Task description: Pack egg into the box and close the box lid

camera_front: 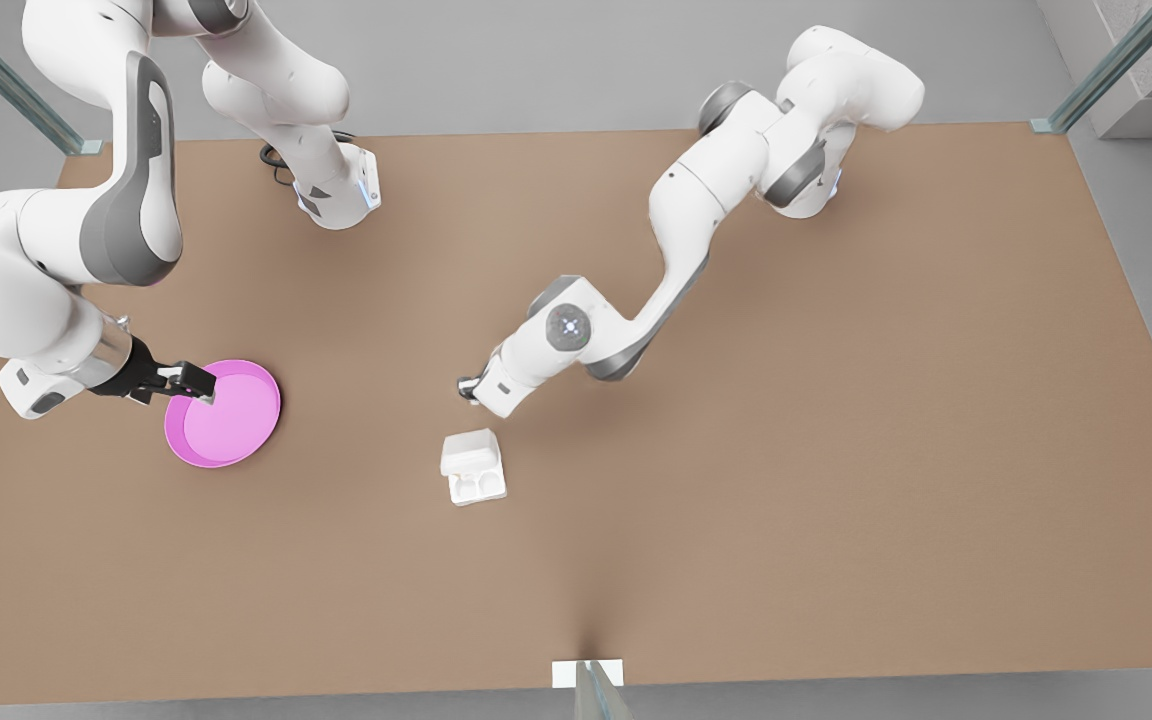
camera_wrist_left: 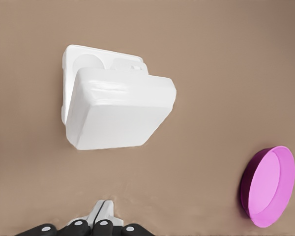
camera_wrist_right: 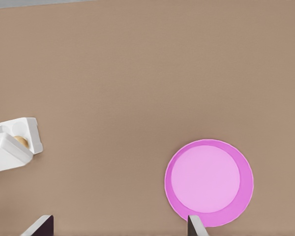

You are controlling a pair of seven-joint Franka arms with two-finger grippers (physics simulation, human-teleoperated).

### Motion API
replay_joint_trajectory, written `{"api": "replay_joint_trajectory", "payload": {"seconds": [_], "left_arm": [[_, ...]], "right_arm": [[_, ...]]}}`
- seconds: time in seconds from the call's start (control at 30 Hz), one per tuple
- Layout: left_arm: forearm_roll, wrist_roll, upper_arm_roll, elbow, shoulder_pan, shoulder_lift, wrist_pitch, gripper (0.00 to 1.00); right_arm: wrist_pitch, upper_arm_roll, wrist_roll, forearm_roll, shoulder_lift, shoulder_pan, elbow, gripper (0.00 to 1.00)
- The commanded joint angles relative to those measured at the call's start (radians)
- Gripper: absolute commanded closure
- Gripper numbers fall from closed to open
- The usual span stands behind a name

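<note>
On the table [camera_front: 736,500] the box [camera_front: 473,466], egg [camera_wrist_right: 21,141] already in a cup and lid half raised, sits just ahead of the left claw [camera_front: 467,387], fingers together, while the right claw [camera_front: 198,385], fingers apart, waits over the plate [camera_front: 226,420].

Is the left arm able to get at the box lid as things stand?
Probably yes. The left gripper sits just beside the box, fingers shut, with bare table between them, and the lid stands half raised facing it. The right gripper is off at the plate.
</note>
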Motion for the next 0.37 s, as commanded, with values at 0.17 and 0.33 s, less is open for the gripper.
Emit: {"api": "replay_joint_trajectory", "payload": {"seconds": [0.17, 0.33], "left_arm": [[0.349, 0.610, 0.089, -0.140, 0.409, -0.391, -0.515, 0.00], [0.246, 0.713, 0.226, -0.501, 0.409, -0.668, -0.288, 0.00]], "right_arm": [[0.000, 0.000, 0.000, 0.000, 0.000, 0.000, 0.000, 0.00], [-0.003, -0.001, -0.008, -0.003, 0.001, 0.000, 0.006, 0.00]]}}
